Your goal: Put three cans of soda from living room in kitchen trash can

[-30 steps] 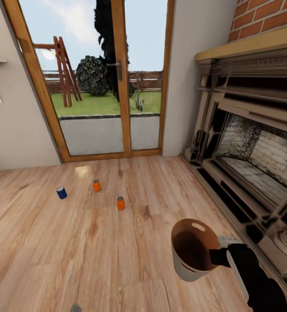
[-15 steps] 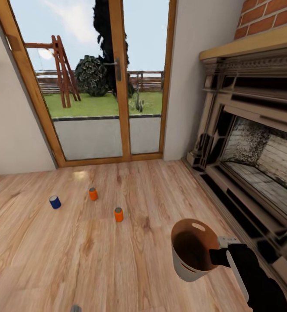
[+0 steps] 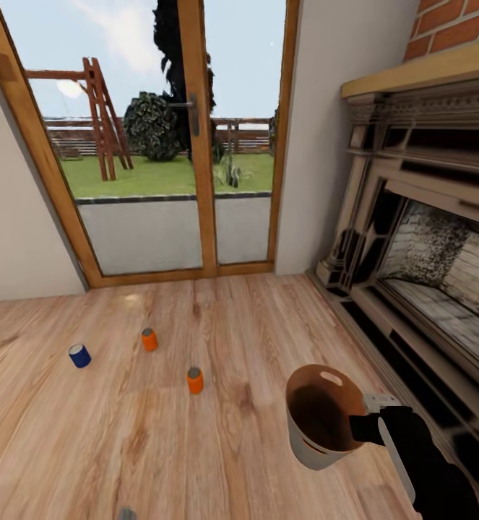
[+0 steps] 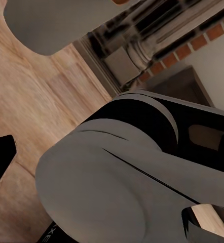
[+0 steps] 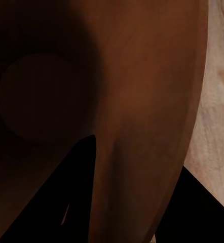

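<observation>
Three soda cans, blue (image 3: 79, 355) and two orange (image 3: 149, 339) (image 3: 195, 380), stand on the floor, nearer as the robot advances. Right gripper (image 3: 366, 425) pinches the trash can (image 3: 305, 440) rim; left gripper's state I cannot tell.

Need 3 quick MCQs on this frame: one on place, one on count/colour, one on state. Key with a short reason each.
1. Where do the soda cans stand?
A. on the wood floor before the glass doors
B. on the fireplace mantel
C. inside the bin

2. How many orange cans?
A. one
B. two
C. three

3. What state is the bin in?
A. lying on its side on the floor
B. upright, held at its rim by the right gripper
C. upside down

Key:
1 A: the blue can and orange cans stand on the floor.
2 B: two orange, one blue.
3 B: the bin is mouth-up, the right gripper on its rim.
</observation>
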Controlling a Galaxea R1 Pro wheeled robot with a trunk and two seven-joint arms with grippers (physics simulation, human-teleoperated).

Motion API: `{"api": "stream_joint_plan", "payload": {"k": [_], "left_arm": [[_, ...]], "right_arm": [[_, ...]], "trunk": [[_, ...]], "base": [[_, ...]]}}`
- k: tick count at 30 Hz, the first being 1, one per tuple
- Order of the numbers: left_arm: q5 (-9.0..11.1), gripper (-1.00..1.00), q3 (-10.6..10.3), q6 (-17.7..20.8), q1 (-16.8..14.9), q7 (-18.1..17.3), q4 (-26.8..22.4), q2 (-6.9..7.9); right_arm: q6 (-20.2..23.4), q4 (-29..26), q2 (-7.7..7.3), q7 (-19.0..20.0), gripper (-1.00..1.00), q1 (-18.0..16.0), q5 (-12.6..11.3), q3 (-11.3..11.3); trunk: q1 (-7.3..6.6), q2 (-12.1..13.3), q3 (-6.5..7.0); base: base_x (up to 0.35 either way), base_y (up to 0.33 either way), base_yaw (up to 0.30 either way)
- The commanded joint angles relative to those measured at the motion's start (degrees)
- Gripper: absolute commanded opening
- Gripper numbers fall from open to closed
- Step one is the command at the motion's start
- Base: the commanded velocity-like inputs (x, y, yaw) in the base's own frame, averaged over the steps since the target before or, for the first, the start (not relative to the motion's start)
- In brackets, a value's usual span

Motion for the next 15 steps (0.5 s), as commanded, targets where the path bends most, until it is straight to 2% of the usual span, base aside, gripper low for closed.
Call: {"api": "stream_joint_plan", "payload": {"k": [1, 15], "left_arm": [[0.0, 1.0, 0.0, 0.0, 0.0, 0.0, 0.0, 0.0], [0.0, 1.0, 0.0, 0.0, 0.0, 0.0, 0.0, 0.01]], "right_arm": [[0.0, 0.0, 0.0, 0.0, -1.0, 0.0, -0.8, 0.0], [0.0, 0.0, 0.0, 0.0, -1.0, 0.0, -0.8, 0.0]], "trunk": [[0.0, 0.0, 0.01], [0.0, 0.0, 0.01]], "base": [[0.347, 0.055, 0.0], [0.347, 0.072, 0.0]]}}
